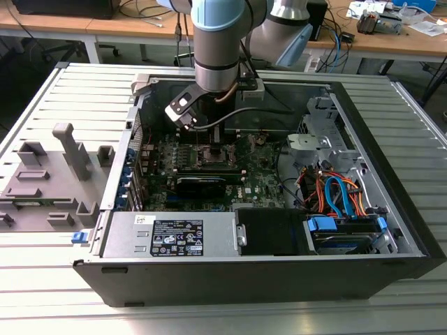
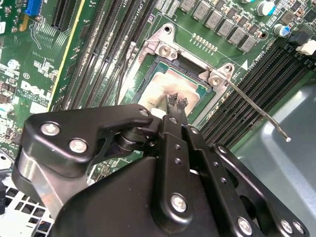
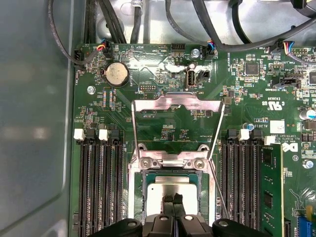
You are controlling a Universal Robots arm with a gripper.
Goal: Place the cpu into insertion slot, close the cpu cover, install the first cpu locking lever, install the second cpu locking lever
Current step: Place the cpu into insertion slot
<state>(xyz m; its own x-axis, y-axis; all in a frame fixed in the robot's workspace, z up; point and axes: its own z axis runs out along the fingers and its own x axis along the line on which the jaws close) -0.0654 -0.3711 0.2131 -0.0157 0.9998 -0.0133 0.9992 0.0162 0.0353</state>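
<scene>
Black gripper point(image 2: 177, 103) – fingers pinched together, holding nothing – poised over silvery-grey square cpu point(image 2: 165, 88) lying in silver-rimmed insertion slot point(image 3: 170, 164), mid-frame in exterior view.

print | white label point(image 1: 178, 235) on power supply point(image 1: 129, 241) | white lettering on green circuit board point(image 3: 173, 126)

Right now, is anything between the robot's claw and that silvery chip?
Nothing. In both wrist views the gripper hangs over the cpu seated in the insertion slot, that stretch bare; whether they touch cannot be told.
</scene>
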